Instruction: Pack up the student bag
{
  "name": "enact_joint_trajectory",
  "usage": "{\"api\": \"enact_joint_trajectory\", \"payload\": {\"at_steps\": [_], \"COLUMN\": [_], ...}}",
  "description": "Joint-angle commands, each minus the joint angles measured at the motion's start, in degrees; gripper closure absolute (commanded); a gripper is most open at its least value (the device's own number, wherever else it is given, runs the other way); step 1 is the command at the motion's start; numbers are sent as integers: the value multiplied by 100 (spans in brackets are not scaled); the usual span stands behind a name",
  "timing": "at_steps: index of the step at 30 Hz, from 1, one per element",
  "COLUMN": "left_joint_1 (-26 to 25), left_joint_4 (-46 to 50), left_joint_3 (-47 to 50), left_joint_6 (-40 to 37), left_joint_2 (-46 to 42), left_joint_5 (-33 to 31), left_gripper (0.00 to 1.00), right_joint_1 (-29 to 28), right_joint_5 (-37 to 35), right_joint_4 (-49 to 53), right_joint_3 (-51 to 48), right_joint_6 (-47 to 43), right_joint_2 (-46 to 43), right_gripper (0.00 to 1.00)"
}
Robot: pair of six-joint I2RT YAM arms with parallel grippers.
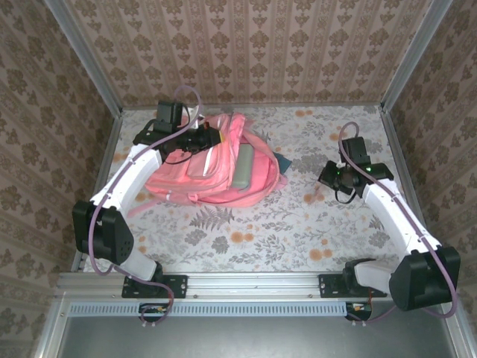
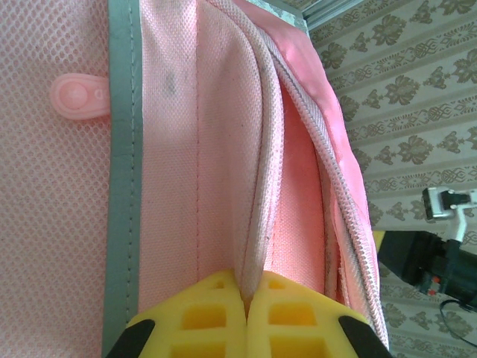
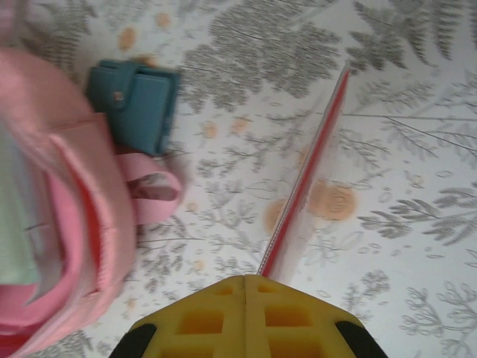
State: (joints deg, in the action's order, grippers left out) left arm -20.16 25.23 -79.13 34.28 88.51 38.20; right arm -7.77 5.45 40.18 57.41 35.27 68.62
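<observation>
Student bag [image 1: 216, 179] rim pinched in left jaws; right jaws clamp clear pouch [image 3: 298, 224]; table [image 1: 261, 239] open nearside.

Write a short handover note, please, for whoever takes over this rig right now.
Left end effector: shut on a piped seam of the student bag.
Right end effector: shut on the clear zip pouch, outside the bag.
Teal wallet: on the table, beside the bag.
Done: both grips made.
Left: pouch and wallet not yet in the bag.
</observation>
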Motion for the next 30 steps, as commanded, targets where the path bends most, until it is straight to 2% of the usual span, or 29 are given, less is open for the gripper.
{"api": "enact_joint_trajectory", "payload": {"at_steps": [1, 7, 11, 12, 15, 18, 20, 26, 30], "left_joint_1": [26, 27, 23, 27, 22, 34, 32, 47, 56], "left_joint_4": [-410, -409, -422, -417, -417, -422, -420, -399, -386], "left_joint_3": [-82, -67, -45, -33, 3, 21, 38, 56, 62], "left_joint_6": [-41, -37, -33, -35, -51, -44, -53, -53, -62], "left_joint_2": [-208, -225, -265, -277, -301, -316, -338, -347, -343], "left_joint_5": [248, 248, 233, 234, 233, 244, 237, 250, 257], "left_gripper": [100, 100, 100, 100, 100, 100, 100, 100, 100], "right_joint_1": [-309, -1015, -1211, -1193, -1189, -1183, -1167, -1051, -1029], "right_joint_5": [193, 260, 182, 139, 60, -4, -44, 109, 167], "right_joint_4": [138, 18, 25, 45, -46, -209, -382, -1393, -1839], "right_joint_3": [473, 1239, 1534, 1497, 1215, 724, 317, -824, -1027], "right_joint_6": [175, 333, 396, 444, 512, 759, 991, 1613, 1796], "right_joint_2": [68, 521, 834, 895, 1023, 1066, 1066, 1447, 1799], "right_gripper": [100, 100, 100, 97, 82, 77, 64, 63, 63]}}
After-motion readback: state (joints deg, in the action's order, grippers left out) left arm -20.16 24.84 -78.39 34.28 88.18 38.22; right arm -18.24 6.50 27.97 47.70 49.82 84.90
